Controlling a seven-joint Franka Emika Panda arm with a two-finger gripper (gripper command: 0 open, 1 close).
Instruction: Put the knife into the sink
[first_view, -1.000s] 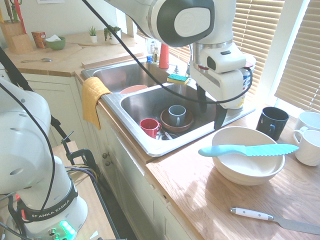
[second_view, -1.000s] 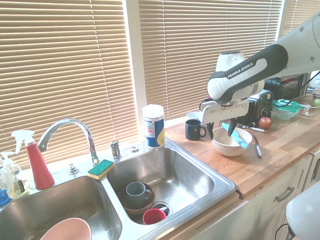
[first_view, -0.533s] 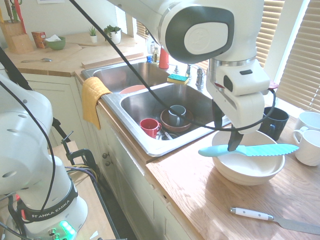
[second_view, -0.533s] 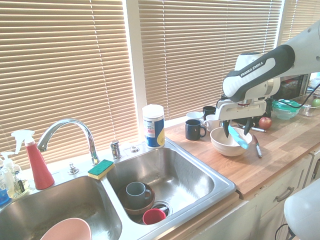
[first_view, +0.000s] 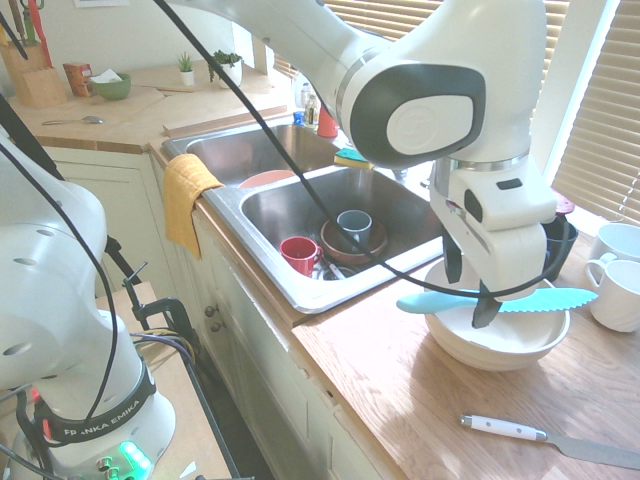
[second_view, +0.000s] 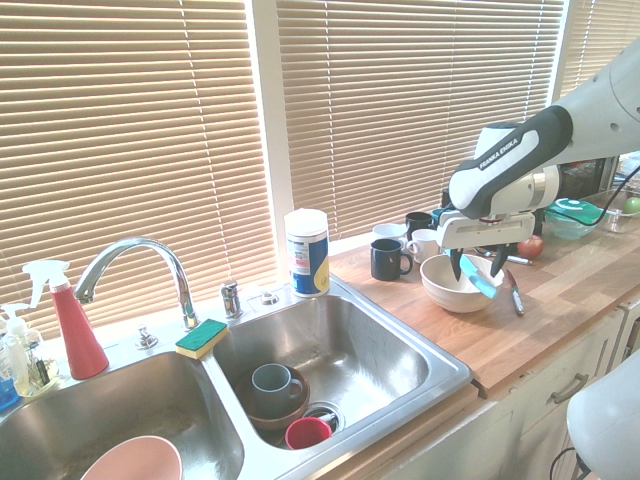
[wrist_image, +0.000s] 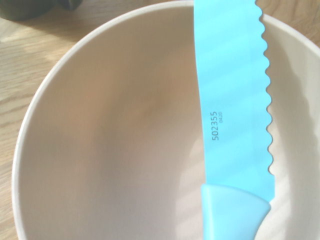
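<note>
- The blue knife (first_view: 547, 299) is to be picked up first — that step seems to be in hand, and nothing has been put in the sink (first_view: 308, 300) for it yet.
- The knife is laid across the top of the white bowl (first_view: 490, 352), with its handle poked out past the rim.
- The gripper (second_view: 474, 278) is spread wide over the bowl, with its fingers by the knife; nothing is held.
- Next, the fingers should be lined up on both sides of the knife, then squeezed shut — and the knife lifted and taken to the sink.
- The knife could be tipped off the rim if it is bumped.
- The bowl is set on a wooden counter (first_view: 370, 370), lit by patches of sun.
- Another knife (first_view: 505, 428), with a white handle, is laid near the bowl.
- A red cup (first_view: 300, 255) and a gray cup (first_view: 354, 227) are seen in the sink.
- The window is covered by blinds (second_view: 420, 110), and a yellow towel (first_view: 188, 195) is hung by the sink.
</note>
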